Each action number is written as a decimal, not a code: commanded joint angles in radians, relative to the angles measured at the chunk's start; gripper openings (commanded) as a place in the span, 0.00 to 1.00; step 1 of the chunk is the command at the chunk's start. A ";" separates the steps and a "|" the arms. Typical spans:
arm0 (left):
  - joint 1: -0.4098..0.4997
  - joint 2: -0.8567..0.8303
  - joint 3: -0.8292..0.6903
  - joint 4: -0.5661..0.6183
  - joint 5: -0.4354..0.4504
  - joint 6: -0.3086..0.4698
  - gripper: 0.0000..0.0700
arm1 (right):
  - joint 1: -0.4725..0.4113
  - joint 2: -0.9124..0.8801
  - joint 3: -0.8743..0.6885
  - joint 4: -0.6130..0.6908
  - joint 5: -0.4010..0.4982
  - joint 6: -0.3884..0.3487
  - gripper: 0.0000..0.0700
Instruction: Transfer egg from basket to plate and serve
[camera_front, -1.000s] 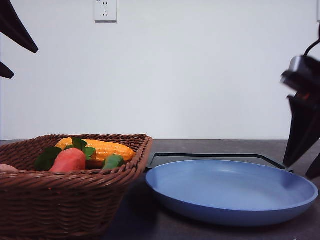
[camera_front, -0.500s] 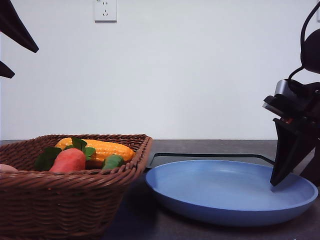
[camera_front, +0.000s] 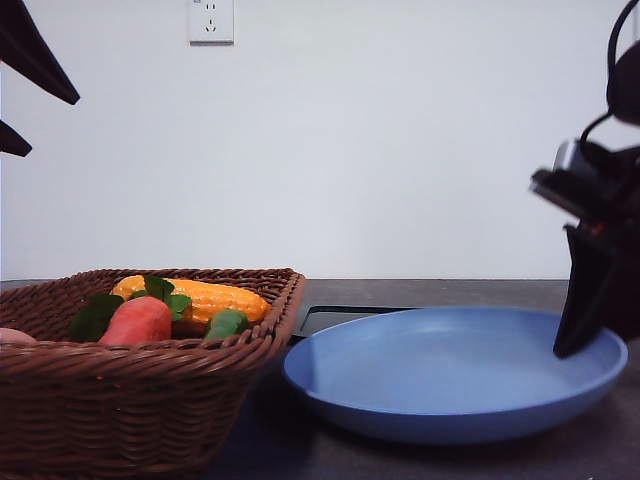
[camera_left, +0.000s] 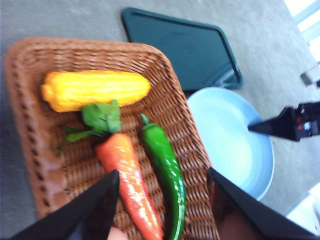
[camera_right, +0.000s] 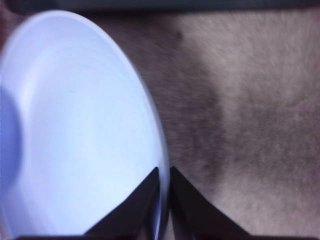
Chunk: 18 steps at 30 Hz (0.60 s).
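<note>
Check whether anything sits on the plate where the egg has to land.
Nothing visible does. The plate is bare inside. The right hand is shut on its rim at the outer edge, away from the middle.

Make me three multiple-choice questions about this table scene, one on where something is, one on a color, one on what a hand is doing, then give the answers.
1. Where does the corn cob lie?
A. In the wicker basket
B. On the blue plate
C. On the black tray

2. What color is the pepper beside the carrot?
A. Red
B. Green
C. Yellow

3. What is the right hand doing?
A. Hanging open above the basket
B. Pinching the plate's rim
C. Holding the carrot

Answers:
1. A: the corn cob lies inside the wicker basket.
2. B: the pepper next to the carrot is green.
3. B: the right hand has its fingers closed on the rim of the blue plate.
</note>
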 joint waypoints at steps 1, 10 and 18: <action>-0.015 0.007 0.012 0.008 0.005 0.009 0.55 | -0.001 -0.020 0.005 -0.012 0.013 0.003 0.00; -0.163 0.023 0.029 -0.014 -0.051 0.010 0.59 | -0.047 -0.246 0.005 -0.091 0.031 0.013 0.00; -0.361 0.166 0.146 -0.241 -0.367 0.068 0.59 | -0.123 -0.418 0.006 -0.101 0.031 0.029 0.00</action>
